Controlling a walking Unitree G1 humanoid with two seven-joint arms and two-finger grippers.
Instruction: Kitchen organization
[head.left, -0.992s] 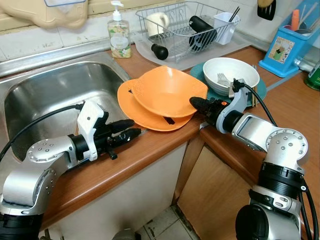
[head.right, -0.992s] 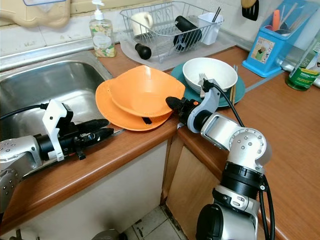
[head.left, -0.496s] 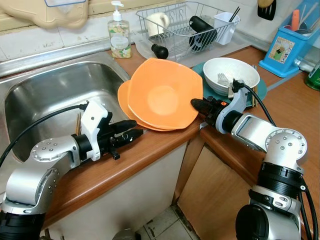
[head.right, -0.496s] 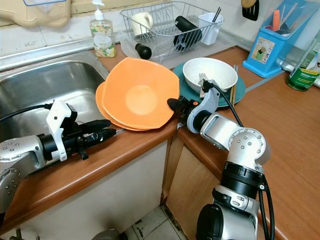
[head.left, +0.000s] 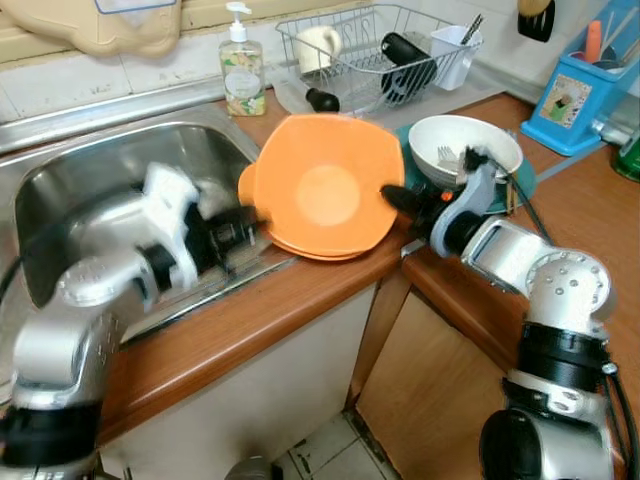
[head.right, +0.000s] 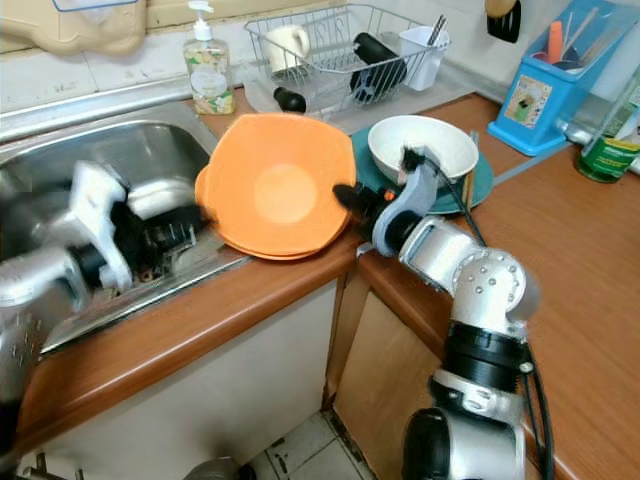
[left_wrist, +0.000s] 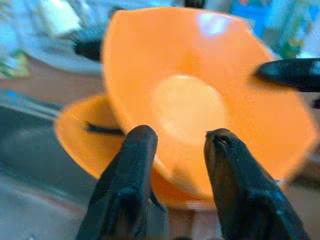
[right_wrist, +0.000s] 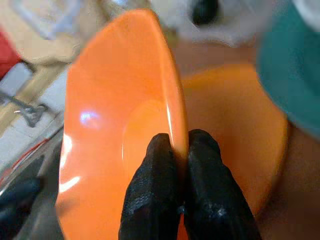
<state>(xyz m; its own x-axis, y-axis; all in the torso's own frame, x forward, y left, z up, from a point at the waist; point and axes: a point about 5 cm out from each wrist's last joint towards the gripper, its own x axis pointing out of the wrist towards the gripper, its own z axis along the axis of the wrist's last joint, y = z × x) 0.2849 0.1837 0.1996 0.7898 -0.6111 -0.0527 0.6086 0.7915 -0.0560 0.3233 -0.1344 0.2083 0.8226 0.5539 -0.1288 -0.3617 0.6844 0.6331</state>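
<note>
An orange bowl (head.left: 325, 190) stands tilted on edge, its hollow facing me, over an orange plate (head.left: 300, 247) on the wooden counter beside the sink. My right gripper (head.left: 395, 200) is shut on the bowl's right rim; the right wrist view has both fingertips (right_wrist: 162, 150) pinching that rim. My left gripper (head.left: 245, 225), blurred by motion, sits at the bowl's left edge. In the left wrist view the left gripper (left_wrist: 180, 140) is open, the bowl's (left_wrist: 200, 100) near rim lying between its fingers (left_wrist: 140, 145), untouched as far as I can tell.
The steel sink (head.left: 100, 170) lies on the left. Behind are a soap bottle (head.left: 243, 70) and a dish rack (head.left: 370, 50). A white bowl (head.left: 465, 145) with a fork rests on a teal plate (head.left: 522, 185). A blue caddy (head.left: 580, 95) stands at the far right.
The right gripper has tipped the bowl from lying on the plate to standing on edge. My left arm has swung quickly toward the bowl's left rim.
</note>
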